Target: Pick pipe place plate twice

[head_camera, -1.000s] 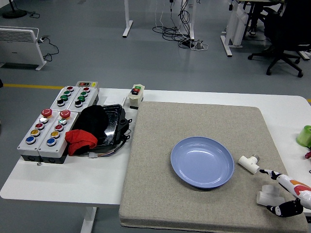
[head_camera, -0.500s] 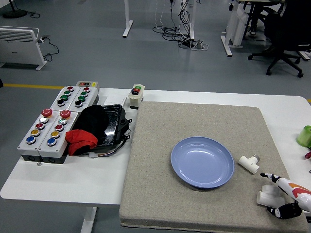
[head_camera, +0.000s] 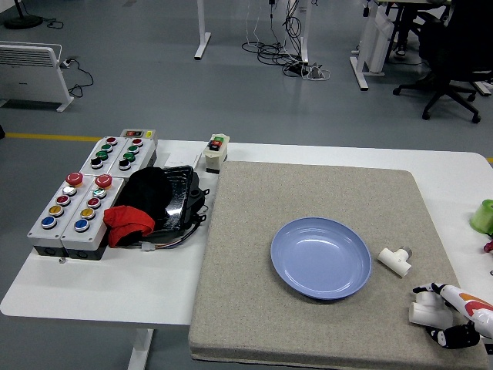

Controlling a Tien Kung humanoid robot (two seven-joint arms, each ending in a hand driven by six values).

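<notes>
Drawing in since the earlier frame: right hand point(head_camera: 453, 316) now lower and tighter against the near-right pipe fitting point(head_camera: 425, 310), index finger no longer stretched out over the mat.

Lying across the desk's right half, reaching past the near edge: grey felt mat point(head_camera: 323, 262).

Resting on the mat, at about its middle: blue plate point(head_camera: 320, 257), holding nothing.

Occupying the desk's left edge: button boxes point(head_camera: 71, 214), with two more behind them toward the far-left corner.

Sitting just right of those boxes: black tray point(head_camera: 166, 200) with a red cloth point(head_camera: 129, 223) bunched at its near-left side.

Standing near the far edge, at the mat's far-left corner: small switch box point(head_camera: 216, 152).

Lying just right of the plate, apart from it: white T-shaped pipe fitting point(head_camera: 394, 261), untouched.

Sitting near the desk's near-right corner: second white fitting, flanked by curling fingers point(head_camera: 454, 335) and thumb; firmness of the grasp not determinable.

Showing at the right edge: green object point(head_camera: 483, 216), partly cut off.
</notes>
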